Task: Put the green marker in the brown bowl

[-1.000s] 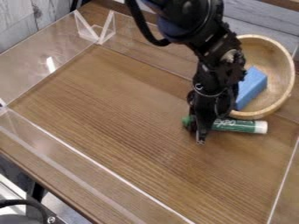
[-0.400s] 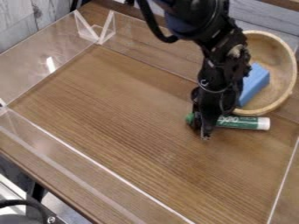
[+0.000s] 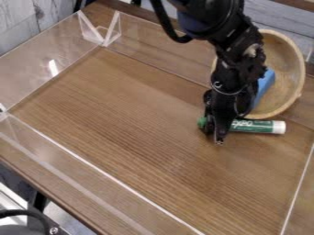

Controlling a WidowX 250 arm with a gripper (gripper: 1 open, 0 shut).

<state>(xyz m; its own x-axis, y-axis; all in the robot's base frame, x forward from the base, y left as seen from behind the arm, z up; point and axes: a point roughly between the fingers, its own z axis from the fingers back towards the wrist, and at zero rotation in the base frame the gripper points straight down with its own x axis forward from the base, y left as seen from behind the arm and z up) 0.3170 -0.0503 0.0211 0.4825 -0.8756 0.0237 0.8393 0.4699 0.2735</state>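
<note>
The green marker (image 3: 255, 127) lies flat on the wooden table at the right, its white barrel pointing right and its dark cap end to the left. My gripper (image 3: 216, 134) points steeply down and is shut on that cap end, with its fingertips at the table surface. The brown bowl (image 3: 296, 61) stands just behind, at the right edge of the view. The arm hides part of it.
A blue foam block (image 3: 265, 83) lies in the bowl, half hidden by the arm. Clear plastic walls (image 3: 98, 30) edge the table at the back left and the left. The table's front edge runs diagonally below the marker.
The arm's upper links have leaned to the right and now cover more of the blue block. The gripper has stayed at the marker's cap end, and the marker has barely shifted.
</note>
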